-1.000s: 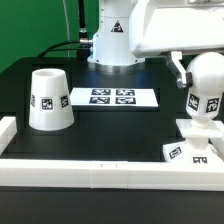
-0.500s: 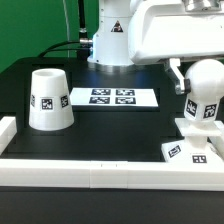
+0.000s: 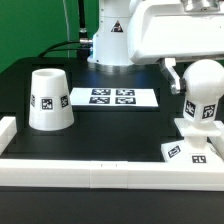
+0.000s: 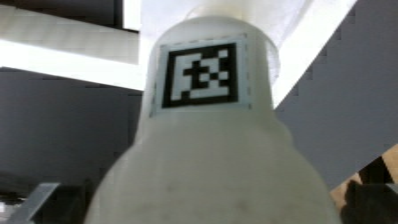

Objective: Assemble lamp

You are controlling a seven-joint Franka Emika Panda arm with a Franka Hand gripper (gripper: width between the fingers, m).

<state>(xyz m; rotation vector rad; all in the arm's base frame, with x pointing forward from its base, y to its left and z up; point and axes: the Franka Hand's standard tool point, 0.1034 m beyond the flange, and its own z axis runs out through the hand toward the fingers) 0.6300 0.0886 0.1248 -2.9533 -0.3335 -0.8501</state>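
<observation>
Bulb (image 3: 204,95) stands on base (image 3: 196,136), near, at the exterior view's right. Gripper (image 3: 196,84) brackets it; it is open, not gripping. Risk: a tilted bulb jams in the base or tips

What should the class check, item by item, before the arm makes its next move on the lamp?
1. Bulb stands upright on the base: ok.
2. Bulb fully seated in the base: cannot tell; the joint is too small to judge.
3. Gripper open or shut on the bulb: open; only one finger shows, close beside the bulb.
4. Shade stands free on the table, narrow end up, at the exterior view's left: ok.
5. Marker board lies flat between shade and bulb, low enough to pass over: ok.
</observation>
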